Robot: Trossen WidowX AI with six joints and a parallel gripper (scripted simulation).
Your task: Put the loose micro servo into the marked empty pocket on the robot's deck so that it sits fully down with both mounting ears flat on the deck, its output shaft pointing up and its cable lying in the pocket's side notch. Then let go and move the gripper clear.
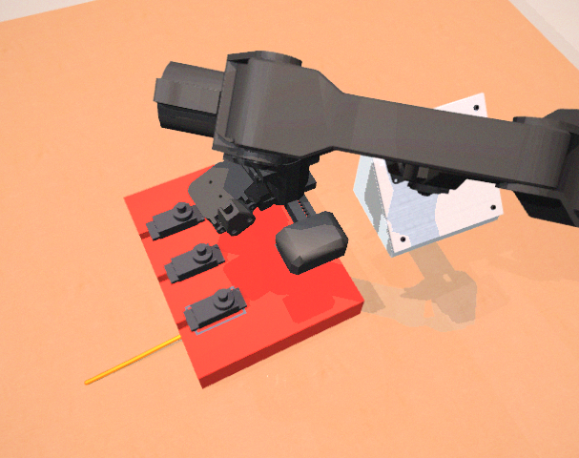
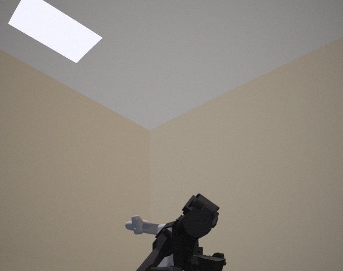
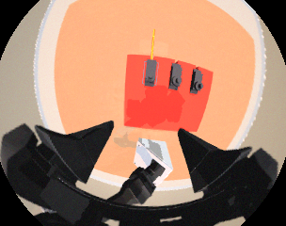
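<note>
The red deck [image 1: 299, 296] [image 3: 156, 109] lies on the orange table and carries three dark micro servos in a row. The nearest servo [image 1: 215, 307] [image 3: 150, 73] sits inside the grey-outlined pocket with its shaft up and its ears level with the deck. Its orange cable [image 1: 132, 362] [image 3: 153, 40] runs out through the side notch and onto the table. My gripper [image 1: 269, 231] [image 3: 146, 127] is open and empty. It hangs above the deck's middle, clear of the servo.
Two other servos [image 1: 195, 262] [image 1: 175, 219] sit in the deck's farther pockets. The arm's white base block [image 1: 466, 197] stands right of the deck. The exterior view shows only walls, ceiling, the arm [image 2: 191, 233] and a pale grey arm behind it.
</note>
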